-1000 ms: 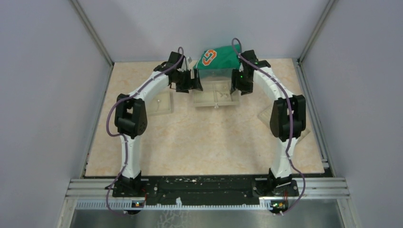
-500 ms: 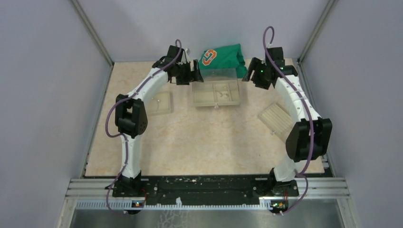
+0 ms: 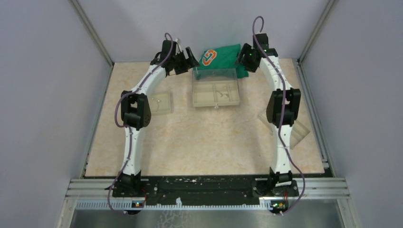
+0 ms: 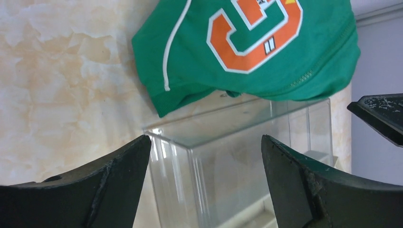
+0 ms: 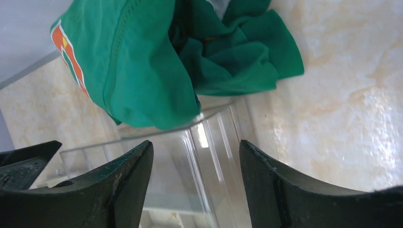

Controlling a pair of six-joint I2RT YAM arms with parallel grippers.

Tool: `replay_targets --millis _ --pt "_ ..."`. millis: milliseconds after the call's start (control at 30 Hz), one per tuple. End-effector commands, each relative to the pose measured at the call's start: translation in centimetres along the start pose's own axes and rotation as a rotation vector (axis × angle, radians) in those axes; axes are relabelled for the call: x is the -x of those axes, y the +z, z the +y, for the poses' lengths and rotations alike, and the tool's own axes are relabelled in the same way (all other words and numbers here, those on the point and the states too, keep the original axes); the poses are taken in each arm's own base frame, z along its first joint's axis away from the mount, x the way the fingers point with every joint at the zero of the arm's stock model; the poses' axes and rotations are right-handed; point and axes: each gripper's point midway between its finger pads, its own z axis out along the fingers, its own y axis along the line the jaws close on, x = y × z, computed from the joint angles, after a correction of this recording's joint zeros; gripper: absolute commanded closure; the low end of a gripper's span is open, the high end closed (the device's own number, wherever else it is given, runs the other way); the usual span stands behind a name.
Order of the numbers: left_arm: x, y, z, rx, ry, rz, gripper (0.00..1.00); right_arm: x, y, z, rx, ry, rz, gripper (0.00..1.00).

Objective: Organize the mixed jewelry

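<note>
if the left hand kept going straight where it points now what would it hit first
Most likely the upright clear panel of the plastic box, centred in front of the open left hand in its wrist view. The green cloth lies just behind it. Depth is hard to judge.

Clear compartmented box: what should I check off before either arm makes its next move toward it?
1. Left gripper open and empty: ok.
2. Right gripper open and empty: ok.
3. Green cloth clear of the clear compartmented box: not ok, it overhangs the far rim.
4. Compartments unobstructed from above: ok.
5. Jewelry located: cannot tell, only faint specks in the box.
</note>
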Motion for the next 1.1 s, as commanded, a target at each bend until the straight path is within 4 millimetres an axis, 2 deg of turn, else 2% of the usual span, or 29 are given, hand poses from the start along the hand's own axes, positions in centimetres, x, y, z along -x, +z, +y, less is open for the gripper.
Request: replay_targets --millis 0,300,467,667,833,967,1067 --pt "2.0 1.5 -0.8 -0.079 -0.029 -0.055 0.08 1.8 0.6 2.6 0.063 0.003 -0.026 0.34" --pt "0.6 3.9 -0.4 -0.144 -0.054 -0.025 0.10 0.3 3.0 4.4 0.132 0.009 -0.002 0.35" --pt "-0.7 3.8 -0.2 -0.152 -0.058 0.022 0.11 -0.5 3.3 4.8 0.148 0.005 0.021 0.35" --pt "-2.7 2.5 -0.4 -0.161 -0.032 0.076 0.11 -1.6 2.5 4.7 0.158 -0.007 0.041 0.35" --pt "-3.9 1.0 -1.3 -0.168 -0.011 0.116 0.11 -3.3 1.7 4.9 0.168 -0.029 0.078 0.35" --pt "-5.1 -1.3 -2.3 -0.163 0.016 0.138 0.11 -5.0 0.5 4.8 0.173 -0.050 0.100 0.35" --pt "-7.0 -3.1 -2.0 -0.140 0.019 0.180 0.11 -6.1 -1.0 4.8 0.184 -0.064 0.118 0.35"
